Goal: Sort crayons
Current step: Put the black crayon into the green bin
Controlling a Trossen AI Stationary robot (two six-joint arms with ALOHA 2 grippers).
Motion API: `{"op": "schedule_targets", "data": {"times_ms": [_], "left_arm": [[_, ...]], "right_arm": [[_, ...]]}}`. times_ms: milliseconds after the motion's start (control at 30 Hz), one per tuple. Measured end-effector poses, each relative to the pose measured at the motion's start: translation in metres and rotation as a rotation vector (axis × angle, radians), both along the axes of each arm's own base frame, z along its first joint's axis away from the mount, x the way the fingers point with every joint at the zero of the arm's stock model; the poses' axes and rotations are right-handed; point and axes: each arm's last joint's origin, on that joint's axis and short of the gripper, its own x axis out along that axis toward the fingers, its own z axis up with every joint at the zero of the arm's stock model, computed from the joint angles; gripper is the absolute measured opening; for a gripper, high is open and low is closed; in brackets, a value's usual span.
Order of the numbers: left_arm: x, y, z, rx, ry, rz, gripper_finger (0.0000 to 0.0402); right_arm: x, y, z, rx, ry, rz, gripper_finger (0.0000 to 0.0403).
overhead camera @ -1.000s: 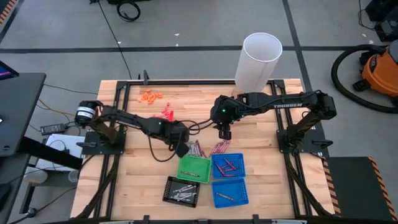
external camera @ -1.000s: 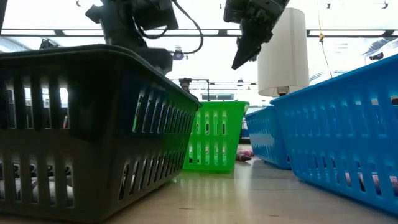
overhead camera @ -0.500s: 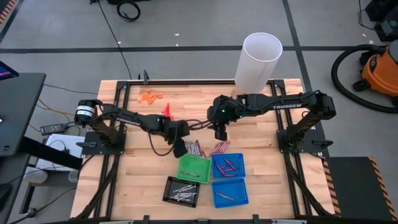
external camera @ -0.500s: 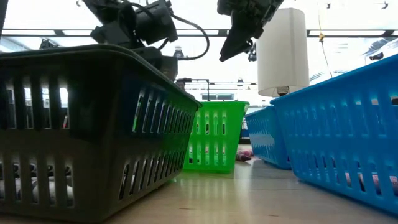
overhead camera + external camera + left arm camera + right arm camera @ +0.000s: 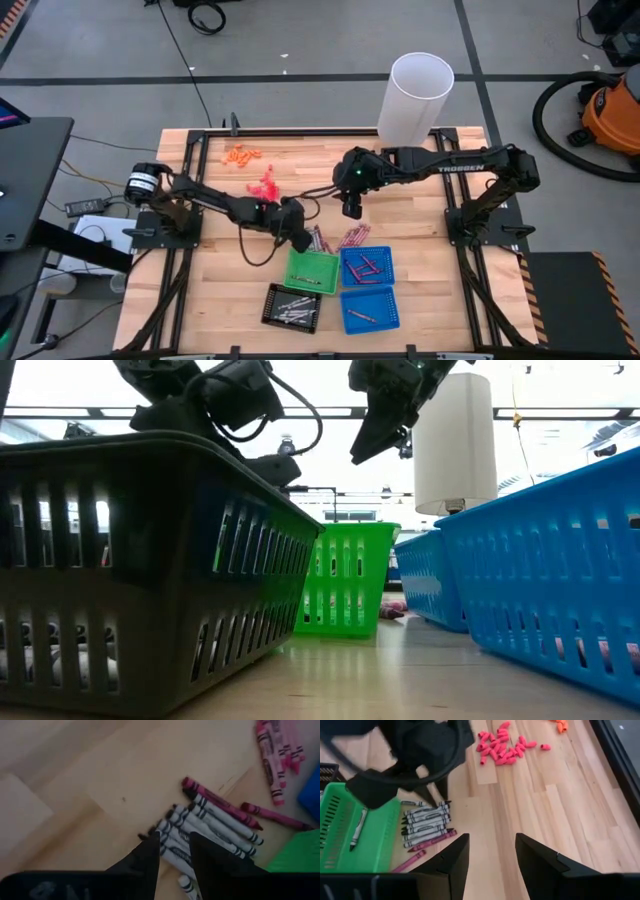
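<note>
We see the short grey-silver and maroon crayons (image 5: 210, 822) lying on the wooden worktop (image 5: 420, 205) just beside the green plastic tray (image 5: 312, 270). Left tool (image 5: 174, 851), narrowly parted and empty, hovers over them; right tool (image 5: 490, 851), wide, hangs farther off.

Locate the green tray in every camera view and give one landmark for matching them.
High view: green tray, front centre, left of the blue trays.
Low view: centre background, past the black tray.
Left wrist view: a corner at the edge.
Right wrist view: beside the loose crayons.
Landmark: loose crayons beside it.
</note>
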Motion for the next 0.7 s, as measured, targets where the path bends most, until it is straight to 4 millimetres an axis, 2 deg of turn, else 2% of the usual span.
{"op": "schedule_targets", "data": {"times_ms": [233, 700], "left_arm": [[-0.001, -0.007, -0.013, -0.035, 0.058, 0.064, 0.0116], [-0.005, -0.006, -0.017, -0.019, 0.12, 0.082, 0.0116]], "right_arm": [[0.0, -0.001, 0.0, 0.039, -0.008, 0.029, 0.0168], [-0.002, 0.001, -0.002, 0.068, 0.024, 0.053, 0.0168]]}}
